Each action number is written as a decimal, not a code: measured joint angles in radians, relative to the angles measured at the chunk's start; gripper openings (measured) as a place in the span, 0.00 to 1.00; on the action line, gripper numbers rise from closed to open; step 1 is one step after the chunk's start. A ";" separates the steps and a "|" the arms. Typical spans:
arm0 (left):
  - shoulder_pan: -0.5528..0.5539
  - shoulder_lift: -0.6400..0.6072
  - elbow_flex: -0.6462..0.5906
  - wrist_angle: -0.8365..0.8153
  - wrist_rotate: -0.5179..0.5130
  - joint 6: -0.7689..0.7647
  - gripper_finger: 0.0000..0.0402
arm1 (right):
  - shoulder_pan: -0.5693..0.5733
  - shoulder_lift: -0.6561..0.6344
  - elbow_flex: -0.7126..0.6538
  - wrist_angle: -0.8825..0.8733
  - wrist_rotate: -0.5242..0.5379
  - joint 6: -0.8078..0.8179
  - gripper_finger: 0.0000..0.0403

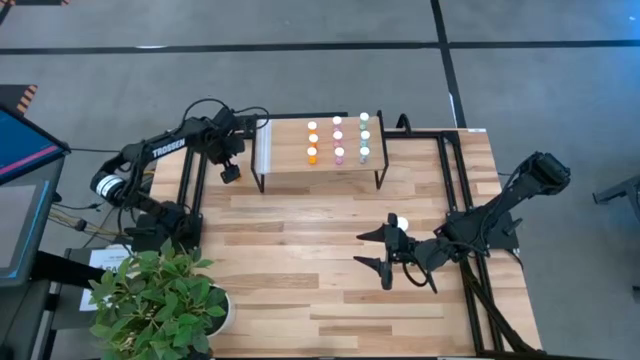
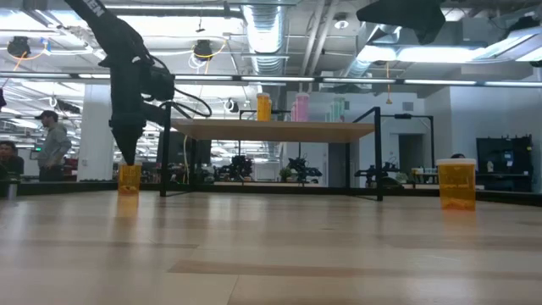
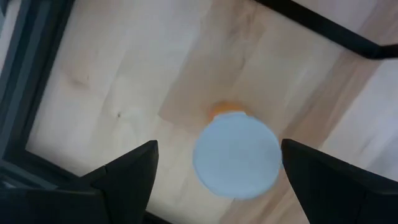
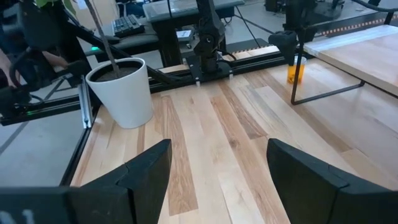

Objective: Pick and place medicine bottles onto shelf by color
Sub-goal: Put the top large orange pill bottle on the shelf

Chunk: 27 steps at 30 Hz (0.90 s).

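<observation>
Left gripper over an orange bottle, right gripper wide open beside another.

High view: the light-wood shelf on thin black legs [image 1: 320, 165] sits upper centre on the pale wooden worktop [image 1: 300, 290], with nine small white-capped medicine bottles [image 1: 338, 137] in rows of orange, pink and pale green. The left gripper [image 1: 231, 172] hangs just left of the shelf; the right gripper [image 1: 378, 250] lies right of centre, jaws spread and holding nothing, a white-capped bottle [image 1: 400, 222] just beside it. Low view: a large orange bottle [image 2: 456, 184] stands at right; a smaller orange bottle [image 2: 129, 179] stands at left under the dark arm. Left wrist view: the fingers [image 3: 124, 180] stand apart either side of the white cap [image 3: 236, 155], not touching. Right wrist view: a white plant pot [image 4: 121, 91] upper left.
</observation>
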 joint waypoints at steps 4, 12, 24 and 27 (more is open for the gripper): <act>0.000 0.007 -0.004 0.021 0.000 0.002 0.81 | 0.000 0.000 0.000 0.000 0.000 0.000 0.71; 0.000 0.007 -0.004 0.017 -0.001 0.009 0.73 | 0.000 0.000 0.000 0.000 0.000 -0.001 0.71; 0.000 0.006 -0.004 0.016 -0.002 0.010 0.48 | 0.000 0.000 0.000 0.000 0.000 -0.003 0.71; -0.001 0.006 0.000 0.007 -0.013 0.010 0.46 | 0.000 0.000 0.000 0.000 0.000 -0.002 0.71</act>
